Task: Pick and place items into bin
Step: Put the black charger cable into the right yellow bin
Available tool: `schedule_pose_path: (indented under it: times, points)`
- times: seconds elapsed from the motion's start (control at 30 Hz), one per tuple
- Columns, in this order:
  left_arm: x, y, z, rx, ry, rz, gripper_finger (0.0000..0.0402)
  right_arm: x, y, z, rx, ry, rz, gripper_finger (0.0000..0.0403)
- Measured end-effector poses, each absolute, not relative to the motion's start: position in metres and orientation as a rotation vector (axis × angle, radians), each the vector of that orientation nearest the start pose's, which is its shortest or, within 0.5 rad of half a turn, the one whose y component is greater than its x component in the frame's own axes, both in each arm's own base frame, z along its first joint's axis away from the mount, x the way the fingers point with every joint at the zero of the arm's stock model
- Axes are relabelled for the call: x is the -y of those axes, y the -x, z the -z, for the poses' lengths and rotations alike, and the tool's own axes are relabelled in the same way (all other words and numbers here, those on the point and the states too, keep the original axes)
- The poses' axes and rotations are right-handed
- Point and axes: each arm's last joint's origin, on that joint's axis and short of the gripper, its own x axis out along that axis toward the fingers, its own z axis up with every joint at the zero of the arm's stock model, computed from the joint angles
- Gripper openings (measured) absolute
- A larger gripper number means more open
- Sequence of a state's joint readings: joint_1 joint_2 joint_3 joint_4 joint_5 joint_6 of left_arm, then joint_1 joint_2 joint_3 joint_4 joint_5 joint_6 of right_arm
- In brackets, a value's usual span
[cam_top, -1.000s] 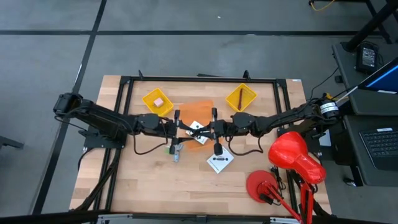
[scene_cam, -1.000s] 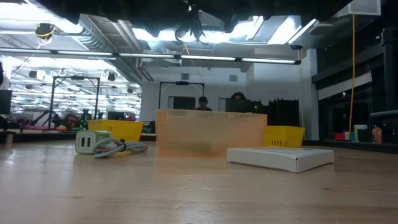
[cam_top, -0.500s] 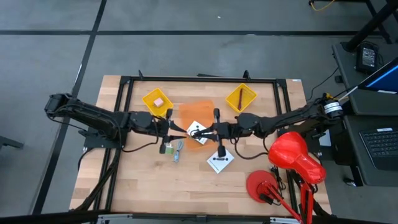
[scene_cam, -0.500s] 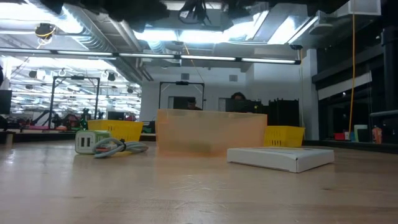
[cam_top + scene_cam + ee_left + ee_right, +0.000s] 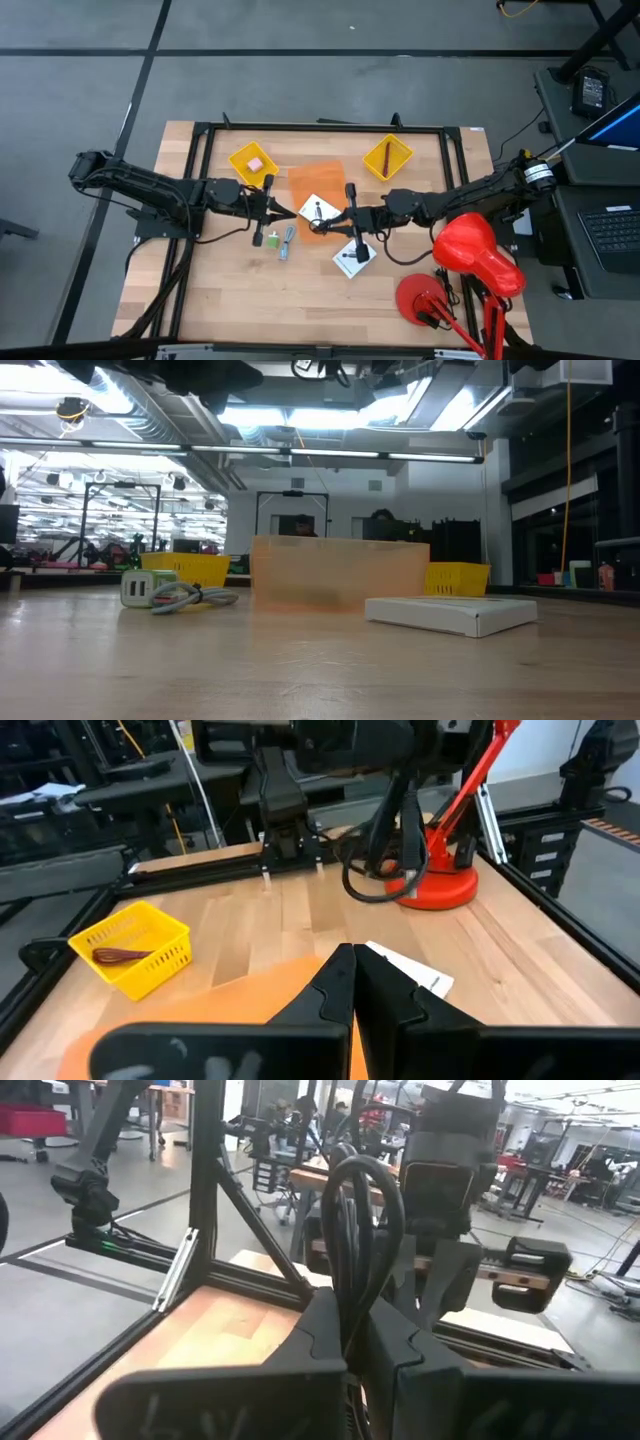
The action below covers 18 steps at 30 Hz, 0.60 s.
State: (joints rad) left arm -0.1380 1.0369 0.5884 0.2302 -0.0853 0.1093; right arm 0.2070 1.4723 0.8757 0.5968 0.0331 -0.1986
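The right pincer (image 5: 326,222), clenched on a looped black cord (image 5: 362,1230), hangs by the orange bin (image 5: 316,180), which holds one card (image 5: 318,210); the left pincer (image 5: 287,211) is closed empty, while another card (image 5: 353,256), cube (image 5: 270,239) and coiled grey cable lie on the tabletop (image 5: 250,300).

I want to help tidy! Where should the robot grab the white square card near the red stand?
Come straight down and pinch two opposite edges of the white card. It lies flat on the table, turned cornerwise, and its thick sides give fingers something to squeeze.
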Motion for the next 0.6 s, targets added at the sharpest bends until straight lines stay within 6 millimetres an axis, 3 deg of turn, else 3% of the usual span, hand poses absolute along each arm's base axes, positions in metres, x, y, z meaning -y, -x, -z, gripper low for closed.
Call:
schedule_pose_path:
  times: [0.37,0.6]
  points:
    - [0.028,-0.217,-0.261,-0.225,-0.151,0.077,0.0001,-0.058,-0.307,-0.287,-0.061,0.191,-0.012,0.0001]
    - [0.026,-0.207,-0.27,-0.189,-0.189,0.067,0.0001,-0.048,-0.293,-0.286,-0.197,0.134,0.227,0.0001]
